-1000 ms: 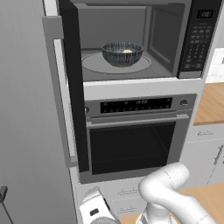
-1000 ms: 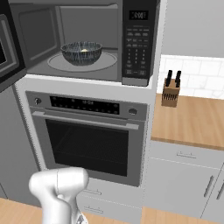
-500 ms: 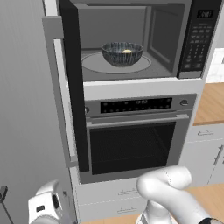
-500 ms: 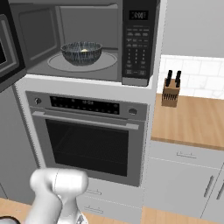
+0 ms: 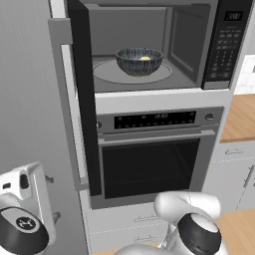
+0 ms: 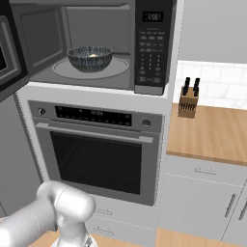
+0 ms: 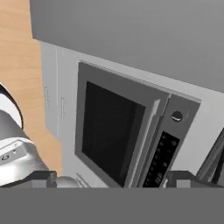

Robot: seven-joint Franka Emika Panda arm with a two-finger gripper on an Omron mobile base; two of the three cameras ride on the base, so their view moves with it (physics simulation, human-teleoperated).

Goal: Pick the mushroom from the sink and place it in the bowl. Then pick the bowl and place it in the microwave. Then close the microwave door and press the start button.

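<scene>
The dark ribbed bowl (image 5: 139, 61) stands on the turntable inside the open microwave (image 5: 149, 84), with the pale mushroom (image 5: 144, 58) lying in it. From the right the bowl (image 6: 90, 57) shows the same way. The microwave door (image 5: 84, 104) stands swung open to the left, seen edge-on. The button panel (image 5: 226, 45) is on the microwave's right side. My gripper (image 7: 113, 181) is open and holds nothing, low down and pointing at the oven front. The white hand body (image 5: 22, 214) sits at the lower left, below the door. The sink is out of view.
A wall oven (image 6: 96, 154) with a bar handle sits under the microwave. A tall grey cabinet panel (image 5: 30, 99) fills the left. To the right are a wooden counter (image 6: 212, 130), a knife block (image 6: 188, 99) and drawers (image 6: 202, 193).
The hand has swung from the bottom middle of the left base view to its lower left and risen a little. Bowl, mushroom and door have not moved.
</scene>
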